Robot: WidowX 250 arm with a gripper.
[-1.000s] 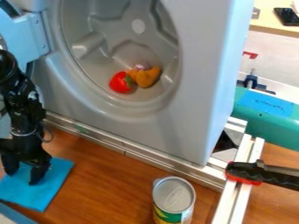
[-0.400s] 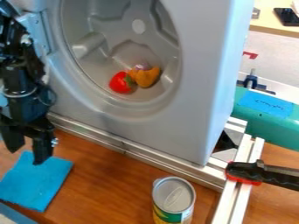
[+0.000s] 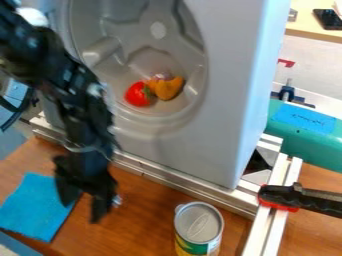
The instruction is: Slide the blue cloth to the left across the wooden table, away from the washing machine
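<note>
- gripper (image 3: 82, 211) hanging by the blue cloth (image 3: 32, 206), fingers spread, nothing grabbed
- red toy (image 3: 139, 94) and orange one (image 3: 168, 88) are inside the drum (image 3: 127, 30)
- can's (image 3: 199, 224) out on the desk (image 3: 147, 220)

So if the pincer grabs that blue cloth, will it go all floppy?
Probably! The blue cloth looks thin, so it would likely droop from the pincer. Being that thin, it's probably light for its size. Pushed, it might slide or wrinkle, but lying flat, it shouldn't roll.

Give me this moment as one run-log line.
pincer: open, empty, near blue cloth | blue cloth: on wooden table | can: upright on table | grey drum: red item, orange item inside
</note>
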